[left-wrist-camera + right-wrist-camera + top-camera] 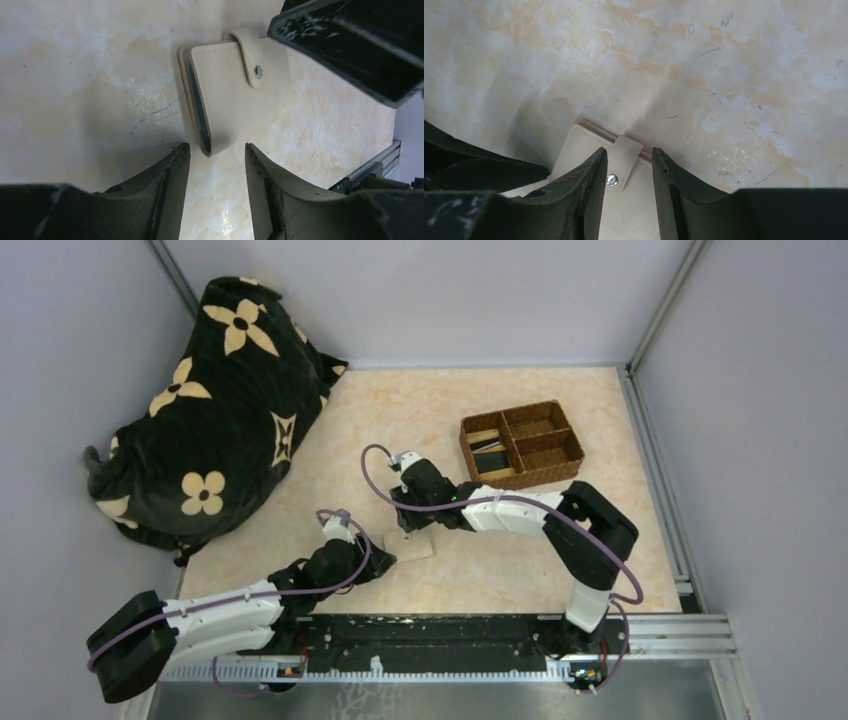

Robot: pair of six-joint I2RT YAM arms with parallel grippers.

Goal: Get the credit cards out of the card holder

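Observation:
The card holder (412, 545) lies flat and closed on the marbled table, cream face up, its snap tab (253, 56) fastened over one edge. A blue-grey inner edge (198, 112) shows along its side. No credit cards show outside it. My left gripper (216, 152) is open, its fingertips just short of the holder's near corner. My right gripper (628, 155) is open and low over the holder, its fingers (591, 172) on either side of the snap tab (623, 161). In the top view both grippers, left (375, 558) and right (405, 512), flank the holder.
A brown woven compartment tray (521, 444) stands at the back right, with dark and tan things in its left compartments. A black flower-patterned cushion (215, 400) fills the back left. A metal rail (450, 635) runs along the near edge.

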